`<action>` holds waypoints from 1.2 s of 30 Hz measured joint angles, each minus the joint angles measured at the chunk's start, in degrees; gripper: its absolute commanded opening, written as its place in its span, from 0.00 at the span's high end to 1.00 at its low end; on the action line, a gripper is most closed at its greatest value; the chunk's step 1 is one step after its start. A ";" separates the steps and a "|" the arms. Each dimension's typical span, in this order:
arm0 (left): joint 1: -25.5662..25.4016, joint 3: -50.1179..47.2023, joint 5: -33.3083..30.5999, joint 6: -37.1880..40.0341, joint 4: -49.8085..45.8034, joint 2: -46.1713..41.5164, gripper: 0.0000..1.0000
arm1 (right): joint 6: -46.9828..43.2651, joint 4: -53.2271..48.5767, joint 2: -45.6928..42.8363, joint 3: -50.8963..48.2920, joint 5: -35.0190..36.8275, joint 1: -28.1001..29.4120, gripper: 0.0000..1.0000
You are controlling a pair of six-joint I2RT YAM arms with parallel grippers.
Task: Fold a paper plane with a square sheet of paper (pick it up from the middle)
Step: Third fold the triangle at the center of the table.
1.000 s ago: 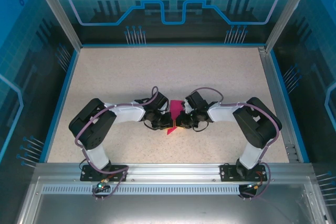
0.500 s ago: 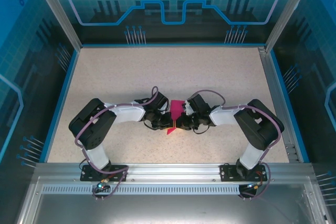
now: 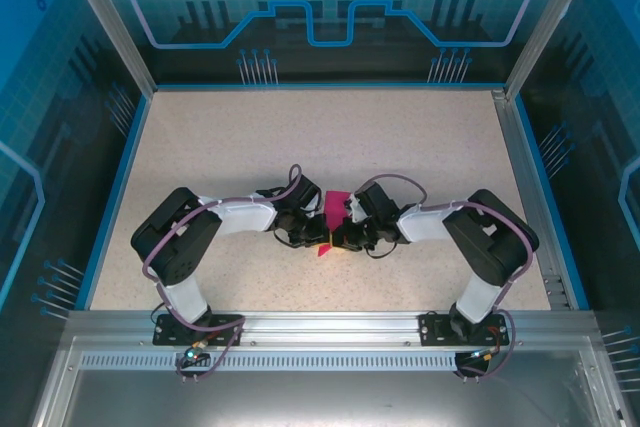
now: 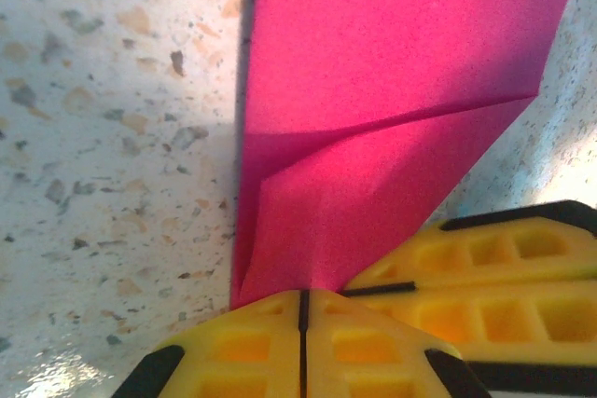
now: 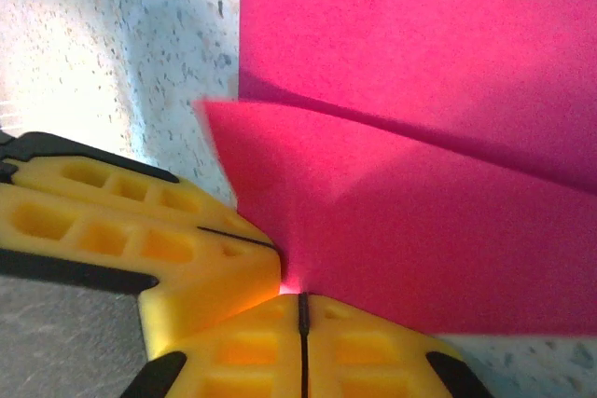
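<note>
Top external view, just below the centre of the frame: narrow magenta-pink folded paper plane [image 3: 334, 213], its lower end between the noses of two black-and-white arms, on a speckled beige tabletop [image 3: 250, 147]. Flat or slightly lifted: cannot be told.

Left wrist view, bottom edge: left gripper [image 4: 302, 319], yellow ribbed pads [image 4: 242, 351] pressed tight together, clamped on the pink sheet's lower corner; above it, a diagonal crease [image 4: 401, 123] across the paper.

Right wrist view, bottom edge: right gripper [image 5: 302, 323], likewise shut, pressing on the same pink edge, with the other gripper's yellow fingers touching at lower left.

Against a second ago: right gripper still shut, moved a little; purple cable loop [image 3: 385, 182] about the same. Left side unmoved.

Meaning, as a judgement: the left gripper holds the paper while the shut right one presses along the fold.
</note>
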 measured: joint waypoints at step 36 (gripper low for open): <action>-0.02 0.15 -0.37 0.07 -0.22 0.00 0.92 | -3.98 -4.37 1.73 3.37 -2.78 -11.87 0.87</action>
